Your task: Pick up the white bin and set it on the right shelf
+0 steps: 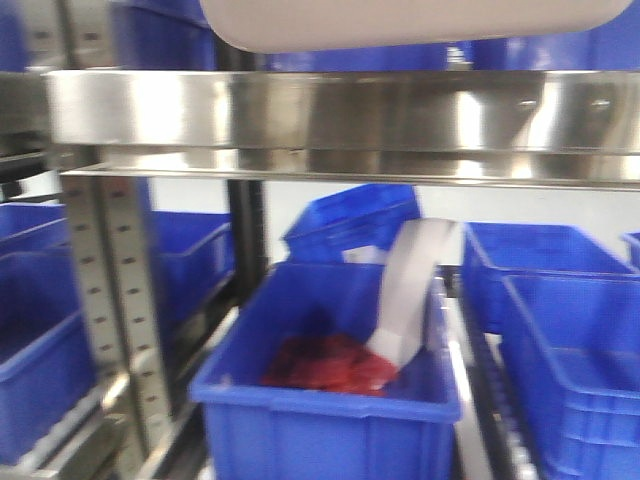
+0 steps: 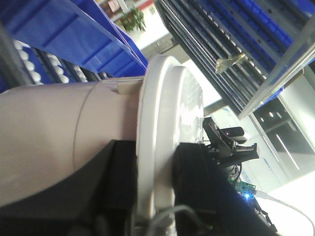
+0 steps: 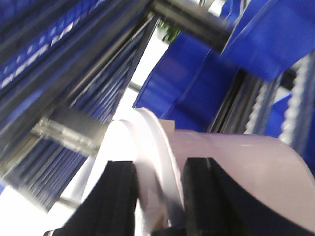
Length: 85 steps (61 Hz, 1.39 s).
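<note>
Black rubber first: the left gripper [image 2: 156,196] is clenched on the rim of the white bin [image 2: 49,137]. One finger [image 2: 197,182] lies on the glossy lid [image 2: 170,103] side and the other against the tub wall.

The right gripper [image 3: 158,201] has the same hold at the opposite end. Its dark fingers [image 3: 209,196] straddle the rim and pinch it between them. You have the bin by two edge grips only, with nothing under it.

Outward, front view:
- The bin's rounded underside fills the top edge of the frame.
- It sits just above the bright front rail [image 1: 480,115] of the right shelf [image 1: 300,160].
- I cannot tell whether the tub is already over the shelf deck or hangs in front of the rail. The deck itself is hidden.
- Blue crates [image 1: 330,400] stand on the level below. The nearest holds something red and a pale strip.

Step in hand, as I judge it: the bin is grabbed and lifted, and the carry onto the shelf is not finished.

Next move calls for:
- Check that the bin's bottom clears the rail.
- Advance both arms together at the same height, so the rim does not twist out of either pinch.
- Lower the bin flat onto the deck.
- Open the fingers only when the tub's weight rests on the steel.
</note>
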### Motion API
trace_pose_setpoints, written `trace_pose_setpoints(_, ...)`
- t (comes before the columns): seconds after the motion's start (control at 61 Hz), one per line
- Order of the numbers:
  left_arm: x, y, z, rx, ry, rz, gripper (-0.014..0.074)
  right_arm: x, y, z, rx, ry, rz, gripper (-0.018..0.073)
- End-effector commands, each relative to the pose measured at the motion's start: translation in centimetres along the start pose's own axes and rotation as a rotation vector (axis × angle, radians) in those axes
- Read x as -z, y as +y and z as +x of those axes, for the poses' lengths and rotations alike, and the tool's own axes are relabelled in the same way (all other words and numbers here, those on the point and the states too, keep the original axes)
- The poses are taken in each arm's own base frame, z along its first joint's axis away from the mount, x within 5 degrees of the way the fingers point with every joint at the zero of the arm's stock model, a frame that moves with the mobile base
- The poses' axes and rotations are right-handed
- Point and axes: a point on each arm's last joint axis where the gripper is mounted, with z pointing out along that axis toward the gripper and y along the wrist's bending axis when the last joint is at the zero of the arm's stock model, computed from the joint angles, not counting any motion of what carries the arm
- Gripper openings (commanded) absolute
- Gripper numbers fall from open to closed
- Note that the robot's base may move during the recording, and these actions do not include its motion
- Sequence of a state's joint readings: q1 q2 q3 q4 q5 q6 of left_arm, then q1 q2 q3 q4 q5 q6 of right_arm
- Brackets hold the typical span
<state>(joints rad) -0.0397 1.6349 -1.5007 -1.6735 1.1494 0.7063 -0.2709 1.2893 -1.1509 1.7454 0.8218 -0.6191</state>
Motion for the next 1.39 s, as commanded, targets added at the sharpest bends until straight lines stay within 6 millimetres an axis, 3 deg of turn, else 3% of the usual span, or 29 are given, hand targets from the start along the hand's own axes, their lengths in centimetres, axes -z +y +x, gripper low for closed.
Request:
trace_pose_setpoints(0.0, 0.01, -4.57, 0.52, -0.087, 0.043, 0.158, -0.0126, 0.68, 4.21, 0.20, -0.050, 0.007, -0.210, 0.0059)
trace_pose_setpoints(1.378, 0.01, -4.57, 0.52, -0.087, 0.043, 0.158, -0.0126, 0.68, 4.19, 0.17, -0.051, 0.004, -0.208, 0.0059)
